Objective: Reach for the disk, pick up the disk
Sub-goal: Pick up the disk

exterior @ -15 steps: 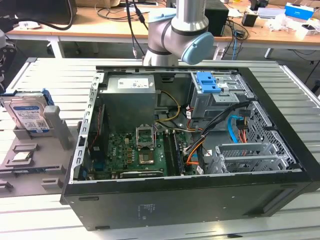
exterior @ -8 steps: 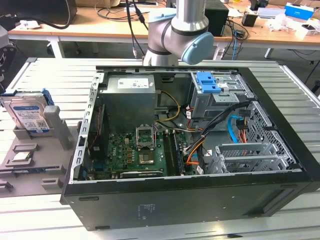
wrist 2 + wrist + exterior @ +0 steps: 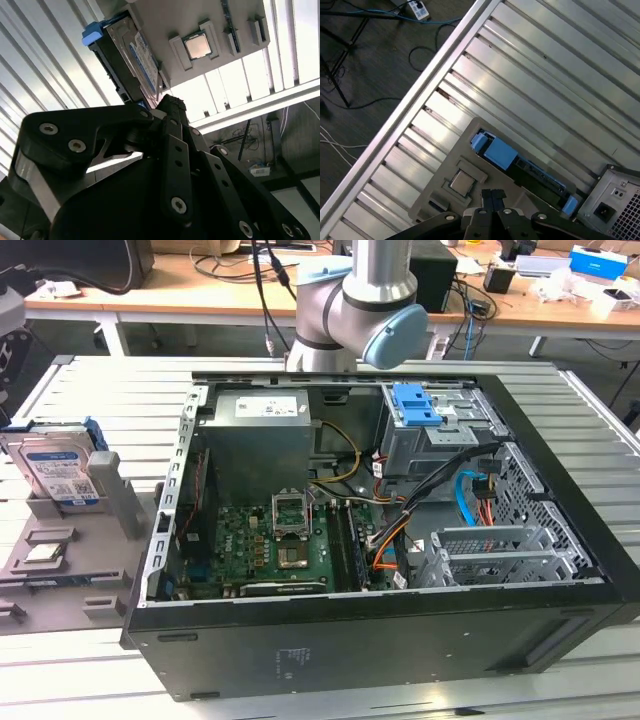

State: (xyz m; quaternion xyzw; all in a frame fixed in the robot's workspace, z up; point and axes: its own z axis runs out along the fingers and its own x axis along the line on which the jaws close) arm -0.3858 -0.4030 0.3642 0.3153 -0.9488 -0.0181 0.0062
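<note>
The disk point(image 3: 60, 475) is a silver hard drive with a white-and-blue label and blue side rails. It stands on edge in a grey holder point(image 3: 112, 502) at the exterior view's left, on the slatted table. Both wrist views look down on it: the disk point(image 3: 131, 55) shows its label side, and the disk point(image 3: 506, 155) shows its blue rail along the top edge. My gripper point(image 3: 493, 194) hangs above the holder with a gap to the disk, its black fingers together and nothing between them. In the second wrist view the gripper point(image 3: 172, 102) sits just beside the disk's lower end.
A small square chip point(image 3: 462, 182) lies in the holder beside the disk. The open computer case point(image 3: 400, 540) with a blue latch piece point(image 3: 415, 405) takes up the middle of the table. The table edge point(image 3: 420, 85) and floor cables lie beyond the holder.
</note>
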